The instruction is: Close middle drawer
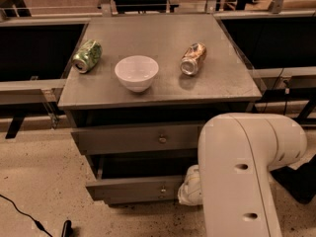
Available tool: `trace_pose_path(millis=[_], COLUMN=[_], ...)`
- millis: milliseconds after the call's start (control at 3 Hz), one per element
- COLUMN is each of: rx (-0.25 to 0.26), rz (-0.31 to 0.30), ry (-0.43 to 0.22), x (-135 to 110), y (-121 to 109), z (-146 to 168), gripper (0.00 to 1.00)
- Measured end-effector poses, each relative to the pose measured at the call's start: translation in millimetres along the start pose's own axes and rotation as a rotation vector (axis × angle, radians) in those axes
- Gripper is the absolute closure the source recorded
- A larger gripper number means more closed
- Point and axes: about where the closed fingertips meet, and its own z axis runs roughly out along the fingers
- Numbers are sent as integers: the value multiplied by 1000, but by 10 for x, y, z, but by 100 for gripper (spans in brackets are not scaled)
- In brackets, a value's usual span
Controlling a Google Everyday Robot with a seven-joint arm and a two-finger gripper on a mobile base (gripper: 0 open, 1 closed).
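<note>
The middle drawer is the grey front with a small brass knob. It stands pulled out from the cabinet, with a dark gap above it. My gripper shows only as a pale lump at the right end of that drawer front, close to or touching it. My big white arm hides the drawer's right end.
Above is a taller grey drawer front with a larger knob. On the grey tabletop lie a green can and a brown can, with a white bowl between them. A black cable runs over the floor.
</note>
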Motion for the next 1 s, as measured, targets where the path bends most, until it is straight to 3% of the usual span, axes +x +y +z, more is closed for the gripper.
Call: trace_pose_path(millis=[333, 1000], rx=[84, 40], rz=[-1, 4], ry=[-7, 3], x=[-37, -221], y=[-60, -86], z=[1, -87], gripper=[100, 100])
